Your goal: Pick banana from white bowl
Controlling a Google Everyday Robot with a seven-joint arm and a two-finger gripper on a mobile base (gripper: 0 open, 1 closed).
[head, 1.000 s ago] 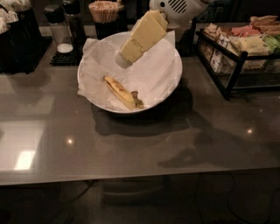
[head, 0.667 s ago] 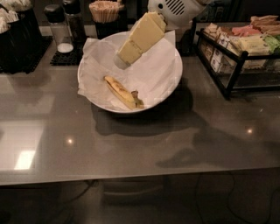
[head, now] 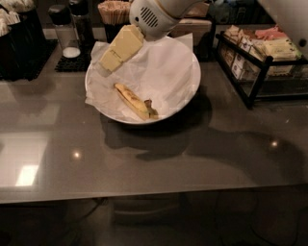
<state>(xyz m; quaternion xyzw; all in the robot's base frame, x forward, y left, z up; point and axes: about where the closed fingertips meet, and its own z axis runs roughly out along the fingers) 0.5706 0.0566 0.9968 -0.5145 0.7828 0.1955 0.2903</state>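
The banana (head: 134, 102), yellow with brown speckles and a dark stem tip, lies in the front left part of the white bowl (head: 191, 93), on crumpled white paper. The bowl stands on a grey counter. My gripper (head: 111, 60), pale yellow and blocky, hangs tilted down to the left over the bowl's back left rim. It is above and behind the banana, not touching it. Its white wrist (head: 149, 17) reaches in from the top.
A black wire rack (head: 255, 72) of packets stands at the right. Behind the bowl are a glass shaker (head: 65, 36), a dark shaker (head: 82, 21) and a cup of wooden sticks (head: 114, 12). A black bin (head: 21, 48) is at far left. The counter's front edge (head: 144, 194) runs below.
My gripper has moved left and slightly down, from over the bowl's back middle to over its back left rim. The banana and bowl have not moved.
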